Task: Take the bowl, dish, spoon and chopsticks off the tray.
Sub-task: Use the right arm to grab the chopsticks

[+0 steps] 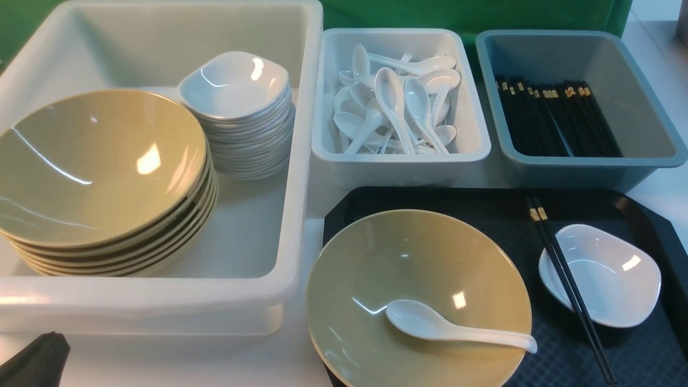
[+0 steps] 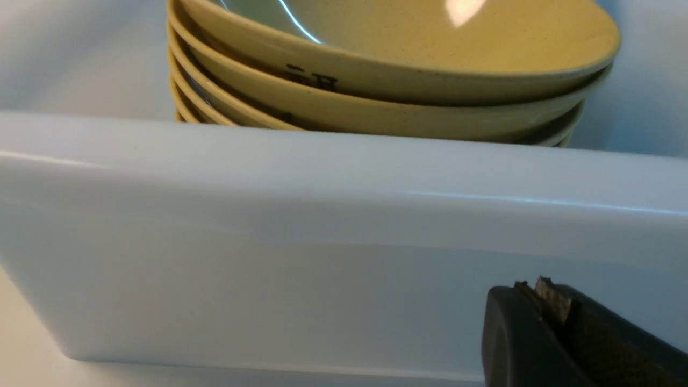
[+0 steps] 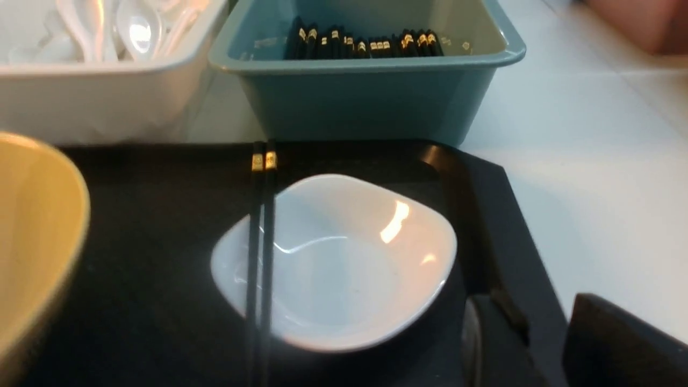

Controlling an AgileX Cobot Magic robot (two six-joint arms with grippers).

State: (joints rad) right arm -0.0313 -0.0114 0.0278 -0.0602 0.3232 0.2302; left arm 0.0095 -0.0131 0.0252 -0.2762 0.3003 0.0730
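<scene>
olive-yellow bowl sits closest, on the near left part of the black tray, its edge hanging over the tray's left rim. the white spoon lies inside it, scoop in the middle and handle resting out toward the bowl's right rim. to the right on the tray sits the small white dish, with the black chopsticks laid across its left edge, gold-banded ends pointing toward the far bins.

the right gripper is out by the tray's right rim, on the near side of the dish. its fingers stand partly apart with nothing between them, touching neither dish nor chopsticks. the dish lies just ahead of it, and the bowl is farther off across the tray.

the left gripper is pressed closed and empty, held low outside the near wall of the big white bin, well apart from the tray. that bin holds a stack of bowls and a stack of dishes. behind the tray stand a white bin of spoons and a grey-blue bin of chopsticks.
</scene>
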